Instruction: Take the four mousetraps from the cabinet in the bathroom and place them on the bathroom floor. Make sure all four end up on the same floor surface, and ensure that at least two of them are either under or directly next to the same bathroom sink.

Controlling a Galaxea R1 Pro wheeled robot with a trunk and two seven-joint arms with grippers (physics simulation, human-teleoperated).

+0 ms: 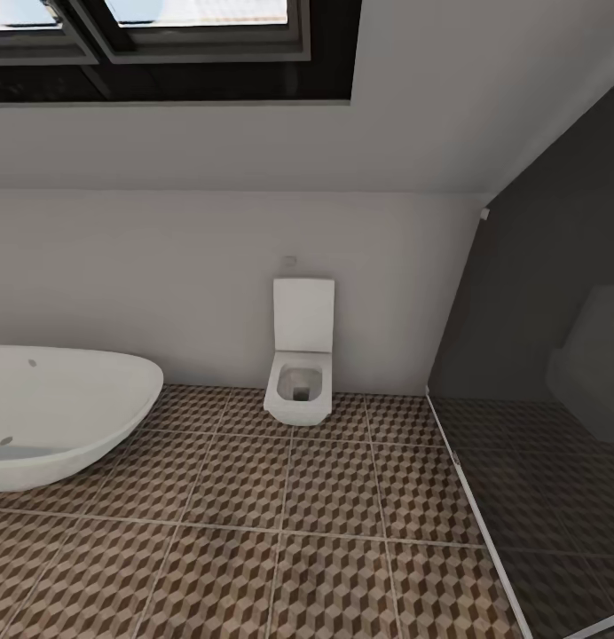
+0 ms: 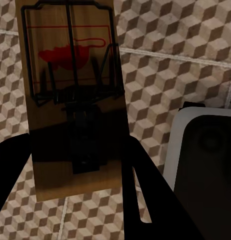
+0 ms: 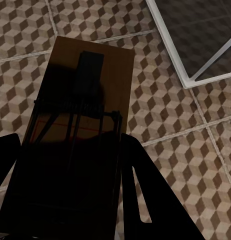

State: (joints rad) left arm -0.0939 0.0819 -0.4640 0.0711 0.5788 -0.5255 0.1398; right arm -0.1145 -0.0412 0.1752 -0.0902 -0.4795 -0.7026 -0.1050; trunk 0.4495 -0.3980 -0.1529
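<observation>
A tan wooden mousetrap (image 2: pixel 70 55) with a dark wire frame and a red spot is held above the cube-patterned bathroom floor (image 2: pixel 170 75), with my left gripper (image 2: pixel 75 165) shut on its lower end. A second mousetrap (image 3: pixel 90 95), dark in shadow, hangs over the floor (image 3: pixel 160 100) with my right gripper (image 3: pixel 70 165) shut on it. In the head view the tiled floor (image 1: pixel 298 532) stretches ahead. The cabinet and the sink are out of view.
A white oval bathtub (image 1: pixel 50 417) stands at the left and a square white toilet (image 1: pixel 300 373) against the far wall. A dark glass shower partition (image 1: pixel 538 426) with a white floor frame (image 3: pixel 195 55) bounds the right side. Skylights (image 1: pixel 165 35) run overhead.
</observation>
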